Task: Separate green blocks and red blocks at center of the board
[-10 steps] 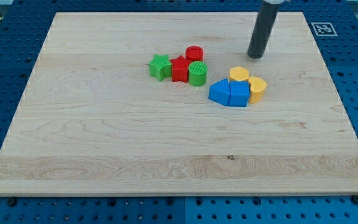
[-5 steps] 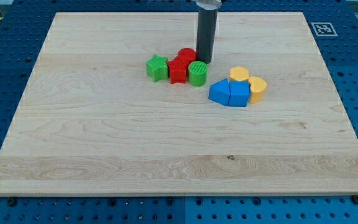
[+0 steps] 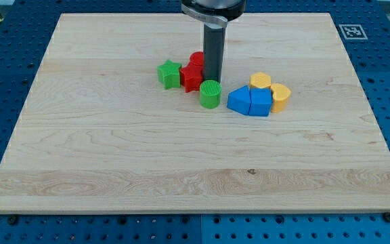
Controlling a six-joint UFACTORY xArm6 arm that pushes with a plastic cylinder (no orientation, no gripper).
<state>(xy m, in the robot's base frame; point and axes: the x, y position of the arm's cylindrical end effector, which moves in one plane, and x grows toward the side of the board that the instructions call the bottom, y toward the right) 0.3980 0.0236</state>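
Camera view, frame centre: no claw, only rod tip touching green cylinder below red blocks; green star left. Advised: push cylinder downward, clear of blue blocks.

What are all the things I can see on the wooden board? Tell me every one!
Green star block: 1, green, left end of the centre cluster.
Red blocks: 2, red, touching each other right of the star; the rear one is partly hidden by the rod.
Green cylinder block: 1, green, just below the rod, toward the view's bottom.
Blue blocks: 2, blue, side by side right of centre.
Yellow blocks: 2, yellow, behind and right of the blue ones.
Wooden board: 1, light wood, fills the view.
Printed marker: 1, black and white, top right corner.
My tip: 1, dark rod, between red blocks and green cylinder.
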